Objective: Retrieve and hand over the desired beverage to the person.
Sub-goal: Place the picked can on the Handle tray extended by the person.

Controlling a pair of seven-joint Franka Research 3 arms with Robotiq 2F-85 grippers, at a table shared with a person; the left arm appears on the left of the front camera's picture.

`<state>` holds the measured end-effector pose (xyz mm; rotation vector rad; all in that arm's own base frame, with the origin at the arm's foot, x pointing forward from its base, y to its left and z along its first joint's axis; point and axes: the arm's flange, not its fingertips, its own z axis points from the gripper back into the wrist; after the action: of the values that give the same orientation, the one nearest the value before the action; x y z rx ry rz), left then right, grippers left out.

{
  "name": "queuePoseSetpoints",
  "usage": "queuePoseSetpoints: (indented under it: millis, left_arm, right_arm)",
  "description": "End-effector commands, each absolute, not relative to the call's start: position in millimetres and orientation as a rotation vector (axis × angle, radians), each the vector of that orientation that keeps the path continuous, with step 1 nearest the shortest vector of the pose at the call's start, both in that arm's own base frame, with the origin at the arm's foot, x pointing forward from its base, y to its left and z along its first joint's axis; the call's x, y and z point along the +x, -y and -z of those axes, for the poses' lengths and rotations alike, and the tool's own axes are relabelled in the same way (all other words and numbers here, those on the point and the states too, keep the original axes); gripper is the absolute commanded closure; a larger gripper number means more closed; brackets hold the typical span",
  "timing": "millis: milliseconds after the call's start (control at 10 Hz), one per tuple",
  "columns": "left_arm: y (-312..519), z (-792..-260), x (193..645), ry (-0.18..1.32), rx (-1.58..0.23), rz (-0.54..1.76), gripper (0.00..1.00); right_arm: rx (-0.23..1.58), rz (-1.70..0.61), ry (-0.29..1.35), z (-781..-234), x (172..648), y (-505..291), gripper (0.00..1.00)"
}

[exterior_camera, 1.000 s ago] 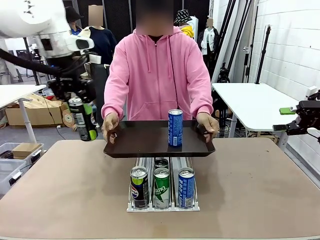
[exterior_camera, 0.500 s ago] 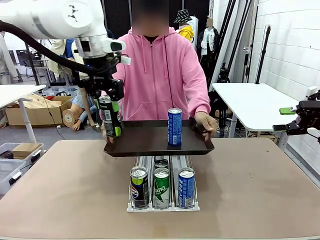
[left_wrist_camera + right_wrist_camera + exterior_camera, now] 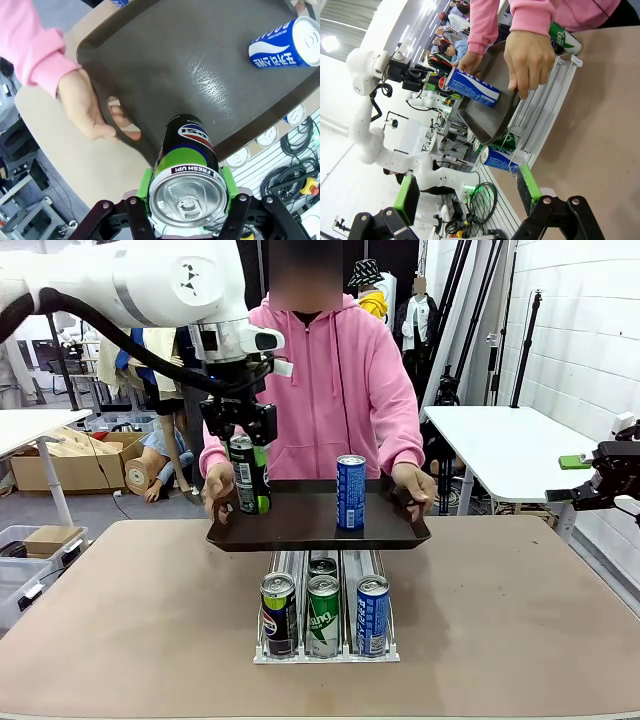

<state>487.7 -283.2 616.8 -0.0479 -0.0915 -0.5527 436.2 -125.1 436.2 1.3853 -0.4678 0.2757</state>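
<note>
Holding a black-and-green can (image 3: 249, 476) upright, the left pincer (image 3: 250, 480) has swung in from the bench's left edge, where it hung a second ago, and now has the can over the left end of the tray (image 3: 300, 525). The person (image 3: 318, 380) in the pink hoodie stands at the far side, both hands on the tray's ends, much as before. A blue can (image 3: 350, 493) stands upright right of the tray's middle, unmoved. Below, on the bench (image 3: 500, 610), a rack (image 3: 325, 650) has three cans at its near end. The right pincer (image 3: 610, 475) hangs off to the right as before; its opening cannot be read here.

From the left wrist, the pincer (image 3: 187, 200) is clamped on the can (image 3: 186, 175), green pads (image 3: 146, 181) against both sides, lid facing the camera. The tray (image 3: 190, 75) lies beyond, a hand (image 3: 87, 107) gripping its rim, the blue can (image 3: 287, 44) farther across.

From the right wrist, the pincer (image 3: 467, 192) stands wide apart with nothing between its pads (image 3: 408, 197). Well beyond, a hand (image 3: 530, 57) holds the tray (image 3: 492, 120), which bears the blue can (image 3: 470, 87).
</note>
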Motion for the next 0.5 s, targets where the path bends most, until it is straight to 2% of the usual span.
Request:
queuePoseSetpoints:
  millis: [0,400]
  left_arm:
    - [288,-619,498,0.107,-0.016,0.549,1.00]
    - [292,-597,518,0.064,-0.021,0.544,1.00]
  right_arm:
    - [1.387,-0.262,0.469,-437,435,124,0.00]
    - [1.387,-0.262,0.469,-437,435,124,0.00]
